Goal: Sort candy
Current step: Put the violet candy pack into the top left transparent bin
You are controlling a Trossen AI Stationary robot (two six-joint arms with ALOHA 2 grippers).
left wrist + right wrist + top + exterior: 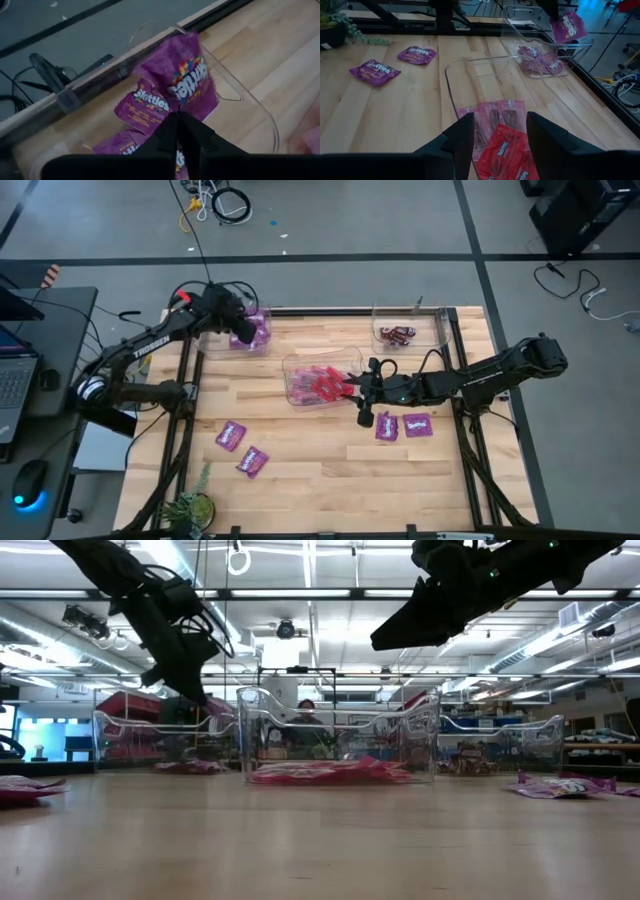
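- High view: left gripper (pixel 243 330) hangs over the purple bin (pixel 262 345); right gripper (pixel 352 388) over the red bin (pixel 290 370).
- Left wrist: fingers pinch a purple packet (pixel 187 82); best released only once low and well inside the walls.
- Right wrist: jaws spread above red packets (pixel 502 145), holding nothing.

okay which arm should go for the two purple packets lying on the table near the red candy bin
Probably the right. The right gripper hangs open over the red candy bin, with the two purple packets just beside it. The left gripper is at the far purple bin, shut on a purple packet.
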